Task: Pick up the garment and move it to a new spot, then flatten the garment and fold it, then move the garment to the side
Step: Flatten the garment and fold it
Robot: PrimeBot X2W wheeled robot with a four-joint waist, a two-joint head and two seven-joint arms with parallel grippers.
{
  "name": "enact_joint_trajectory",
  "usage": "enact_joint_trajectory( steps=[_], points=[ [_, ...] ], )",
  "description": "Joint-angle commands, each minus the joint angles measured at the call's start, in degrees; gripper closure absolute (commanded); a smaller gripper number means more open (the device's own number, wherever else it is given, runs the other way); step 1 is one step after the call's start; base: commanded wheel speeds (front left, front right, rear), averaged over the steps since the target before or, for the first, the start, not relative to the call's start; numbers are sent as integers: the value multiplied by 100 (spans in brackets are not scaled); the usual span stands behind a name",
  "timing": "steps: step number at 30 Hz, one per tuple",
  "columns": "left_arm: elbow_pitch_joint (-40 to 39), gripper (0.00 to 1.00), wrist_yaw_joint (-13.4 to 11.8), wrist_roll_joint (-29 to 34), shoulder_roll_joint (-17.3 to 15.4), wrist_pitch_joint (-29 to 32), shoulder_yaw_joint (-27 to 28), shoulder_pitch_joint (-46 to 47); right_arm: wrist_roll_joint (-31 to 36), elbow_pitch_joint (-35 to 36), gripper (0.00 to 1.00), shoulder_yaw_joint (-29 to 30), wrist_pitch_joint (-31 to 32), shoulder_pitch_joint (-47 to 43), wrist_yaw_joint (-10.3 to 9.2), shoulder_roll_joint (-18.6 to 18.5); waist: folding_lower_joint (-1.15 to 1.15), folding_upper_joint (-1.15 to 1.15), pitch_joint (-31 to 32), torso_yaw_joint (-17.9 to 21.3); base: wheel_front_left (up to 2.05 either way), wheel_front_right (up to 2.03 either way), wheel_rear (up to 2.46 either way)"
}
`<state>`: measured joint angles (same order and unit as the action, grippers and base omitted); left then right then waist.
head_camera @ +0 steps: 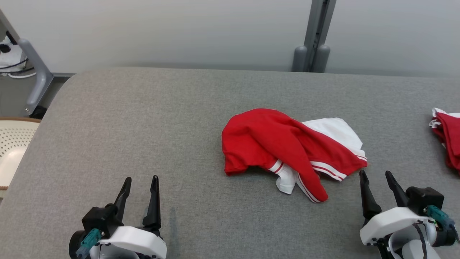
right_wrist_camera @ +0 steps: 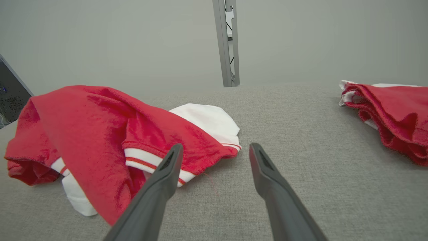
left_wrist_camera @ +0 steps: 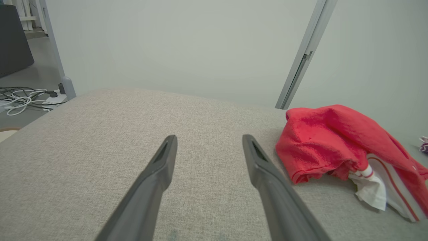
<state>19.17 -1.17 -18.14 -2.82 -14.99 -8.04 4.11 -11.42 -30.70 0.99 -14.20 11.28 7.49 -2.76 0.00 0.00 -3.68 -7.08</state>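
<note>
1. Head view: you've got the garment [head_camera: 284, 147] crumpled mid-way across the desk [head_camera: 143, 126], red over white.
2. Your left end effector [head_camera: 141, 178] is spread, empty, well left of it.
3. Your right end effector [head_camera: 375, 172] is spread, empty, just beside its hem.
4. Second red pile [head_camera: 449, 140] sits at the right edge.

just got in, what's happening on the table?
Nothing is gripped yet. A crumpled red and white garment lies in the middle of the grey padded table. Both grippers are open and empty: the left gripper well to its left, the right gripper close by its right hem. A second red garment sits at the table's right edge.
</note>
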Motion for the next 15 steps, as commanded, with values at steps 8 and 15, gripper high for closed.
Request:
enact_joint_trajectory(
  steps=[8,15],
  points=[
    [-58,0,-85,-161,-19,-26,-140,243,-289,-1219,0,139,93,863,1,-31,0,0,-420,-491,0,0,0],
    [-90,0,-160,-254,-19,-26,-197,276,-483,-2129,0,464,44,1349,1,-29,0,0,-548,-797,0,0,0]
  ],
)
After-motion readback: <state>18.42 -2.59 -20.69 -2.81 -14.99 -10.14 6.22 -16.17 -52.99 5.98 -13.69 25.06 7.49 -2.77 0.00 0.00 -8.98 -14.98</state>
